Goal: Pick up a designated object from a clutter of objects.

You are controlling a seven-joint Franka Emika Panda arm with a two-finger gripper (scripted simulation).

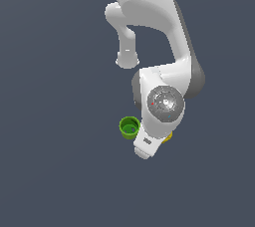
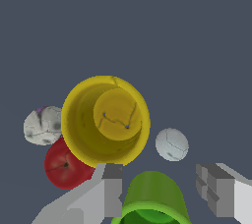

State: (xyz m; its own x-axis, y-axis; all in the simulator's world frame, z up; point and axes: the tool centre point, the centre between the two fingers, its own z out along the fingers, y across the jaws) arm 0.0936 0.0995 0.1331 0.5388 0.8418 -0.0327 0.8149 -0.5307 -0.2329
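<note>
The yellow cup [image 2: 106, 120] stands upright and open-topped in the middle of the wrist view; in the exterior view only a yellow sliver [image 1: 169, 137] shows beside the arm's hand. The green cup [image 2: 152, 196] [image 1: 129, 127] stands next to it. A red lumpy ball [image 2: 64, 166] and a whitish ball [image 2: 43, 126] touch the yellow cup's side. A second whitish ball [image 2: 172, 144] lies apart from it. My gripper [image 2: 162, 173] is open and empty above the clutter, its fingers [image 2: 113, 188] on either side of the green cup in the picture, short of the yellow cup.
The floor [image 2: 126, 21] is plain dark grey. The arm's white links [image 1: 159, 101] hide most of the clutter in the exterior view.
</note>
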